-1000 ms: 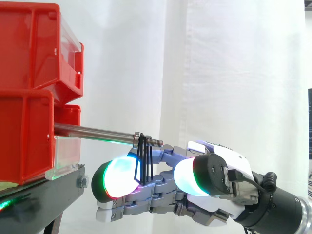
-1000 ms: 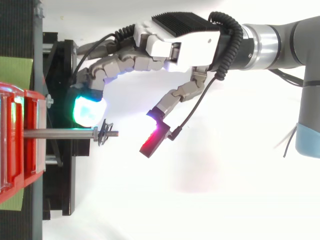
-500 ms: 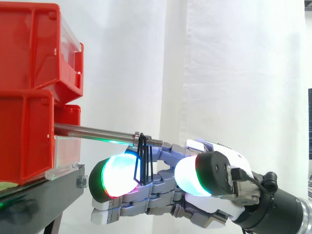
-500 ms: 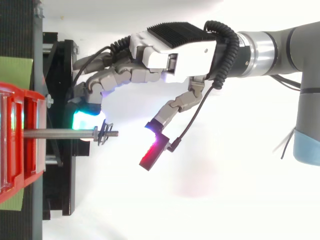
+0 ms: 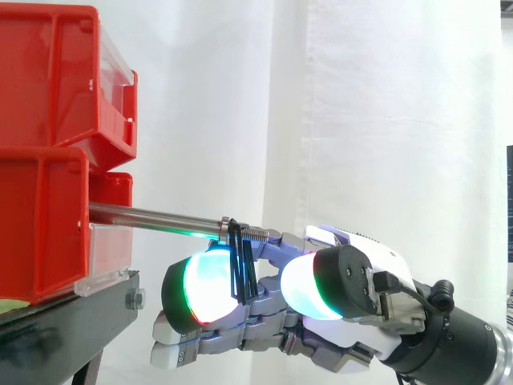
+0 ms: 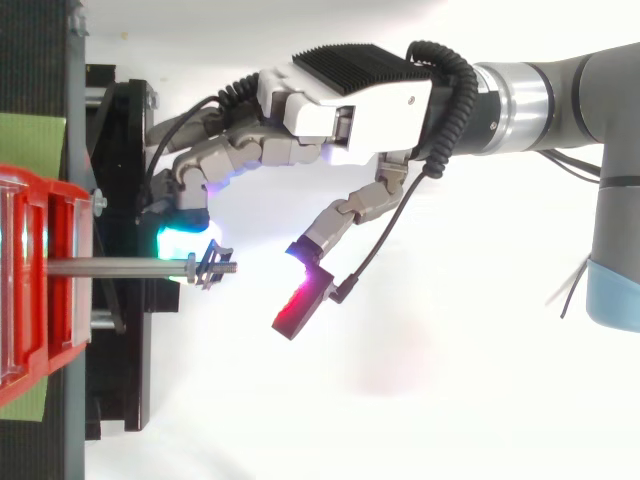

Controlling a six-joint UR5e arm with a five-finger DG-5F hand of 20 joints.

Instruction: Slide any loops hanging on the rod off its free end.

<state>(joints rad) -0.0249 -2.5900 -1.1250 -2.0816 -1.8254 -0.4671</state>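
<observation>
I'm seeing the rod point(image 5: 152, 216) at nine o'clock in the side view as smooth bright metal — its free tip is looking threaded. The loops point(image 5: 242, 265) on it are reading thin and matt black. The bins point(image 5: 48, 80) are shining as glossy red plastic, the curtain point(image 5: 385, 120) is hanging as white cloth. The hand point(image 6: 375, 100) is showing smooth white and grey plastic — its fingertips point(image 5: 210, 285) glossy, milky.
</observation>
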